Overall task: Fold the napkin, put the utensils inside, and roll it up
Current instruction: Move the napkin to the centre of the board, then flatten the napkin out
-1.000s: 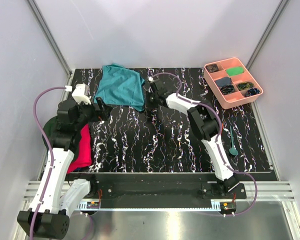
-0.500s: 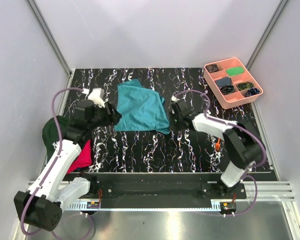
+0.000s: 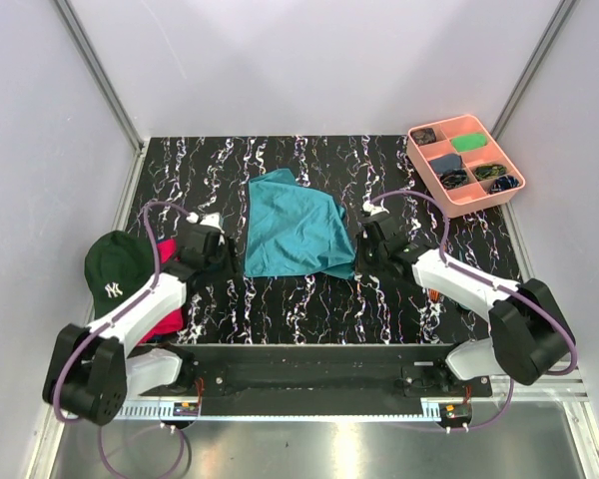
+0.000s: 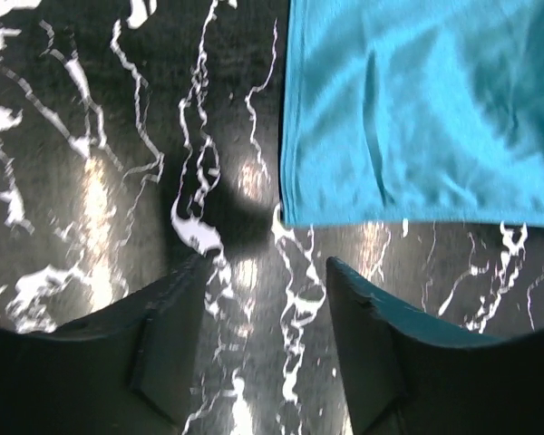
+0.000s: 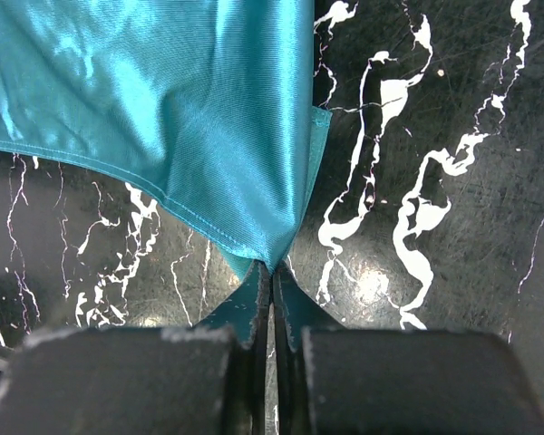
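Note:
The teal napkin (image 3: 295, 235) lies crumpled and partly spread in the middle of the black marbled table. My right gripper (image 3: 358, 261) is shut on its near right corner, and the wrist view shows the cloth (image 5: 181, 109) pinched between the closed fingertips (image 5: 272, 272). My left gripper (image 3: 228, 263) is open and empty, just short of the napkin's near left corner (image 4: 417, 118), low over the table (image 4: 265, 272). A bit of an orange utensil (image 3: 436, 295) shows beside the right arm. The teal spoon is hidden.
A pink compartment tray (image 3: 426, 172) with small items stands at the back right. A dark green cap (image 3: 115, 274) and a pink-red cloth (image 3: 165, 311) lie at the left edge by the left arm.
Both arms drew back toward the near edge, the right one dragging the napkin from the back left to the middle. The left arm has come off the cap, which now shows fully.

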Robot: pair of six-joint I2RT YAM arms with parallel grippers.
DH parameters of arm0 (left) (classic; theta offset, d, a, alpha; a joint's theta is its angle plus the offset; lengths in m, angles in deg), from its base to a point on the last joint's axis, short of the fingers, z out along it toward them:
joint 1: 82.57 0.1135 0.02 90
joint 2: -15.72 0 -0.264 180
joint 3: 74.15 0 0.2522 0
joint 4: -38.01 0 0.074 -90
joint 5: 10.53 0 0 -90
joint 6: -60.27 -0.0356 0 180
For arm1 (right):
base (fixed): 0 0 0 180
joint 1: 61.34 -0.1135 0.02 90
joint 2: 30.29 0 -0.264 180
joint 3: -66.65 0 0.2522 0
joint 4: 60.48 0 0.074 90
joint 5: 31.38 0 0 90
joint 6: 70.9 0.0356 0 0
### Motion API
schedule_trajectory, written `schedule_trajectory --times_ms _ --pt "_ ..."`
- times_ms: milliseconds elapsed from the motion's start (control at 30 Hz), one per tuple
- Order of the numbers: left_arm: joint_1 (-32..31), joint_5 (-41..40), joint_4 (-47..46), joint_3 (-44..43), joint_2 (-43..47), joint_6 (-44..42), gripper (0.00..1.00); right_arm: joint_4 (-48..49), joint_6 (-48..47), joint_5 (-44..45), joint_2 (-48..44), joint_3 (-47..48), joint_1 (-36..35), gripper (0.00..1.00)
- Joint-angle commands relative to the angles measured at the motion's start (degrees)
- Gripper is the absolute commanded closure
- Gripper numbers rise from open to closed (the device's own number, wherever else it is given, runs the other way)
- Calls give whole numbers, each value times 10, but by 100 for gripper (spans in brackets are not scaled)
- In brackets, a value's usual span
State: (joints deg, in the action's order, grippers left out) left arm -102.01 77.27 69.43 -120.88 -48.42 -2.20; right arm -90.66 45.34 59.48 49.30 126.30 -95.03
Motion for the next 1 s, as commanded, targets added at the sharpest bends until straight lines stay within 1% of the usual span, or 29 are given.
schedule_trajectory --times_ms 0,100,200,300,400,500,600,667,700,767,800,867,900,967 --pt "-14 -25 -79 -5 -47 10 44 5 10 7 -15 -11 -1 100" --pt "-20 -24 -95 -14 -95 9 45 5 12 3 -7 -12 -1 100" --pt "-27 -11 -106 -28 -144 7 49 10 13 -1 -1 -12 -1 100" --pt "-34 -13 -118 -40 -174 7 50 15 12 -5 5 -12 -1 100" --pt "-36 -15 -121 -49 -196 8 51 18 13 -7 8 -11 -1 100" --pt "-41 -11 -121 -52 -212 10 57 23 14 -6 7 -12 -1 100" --pt "-47 -16 -121 -44 -223 16 59 25 14 -6 7 -11 -1 100" --pt "-49 -17 -121 -38 -232 17 65 27 15 -7 8 -9 -1 100" --pt "-50 -16 -121 -37 -235 17 72 28 15 -20 9 -8 -1 100" --pt "-50 -17 -123 -34 -243 19 81 30 15 -22 12 -8 -1 100" --pt "-50 -16 -125 -34 -245 18 88 31 15 -23 14 -7 -1 100" --pt "-50 -13 -129 -34 -248 17 97 31 14 -24 13 -7 -1 100" --pt "-51 -11 -131 -37 -247 17 100 32 14 -25 12 -7 -1 100" --pt "-50 -6 -131 -41 -238 13 100 32 11 -31 8 -6 -1 100"
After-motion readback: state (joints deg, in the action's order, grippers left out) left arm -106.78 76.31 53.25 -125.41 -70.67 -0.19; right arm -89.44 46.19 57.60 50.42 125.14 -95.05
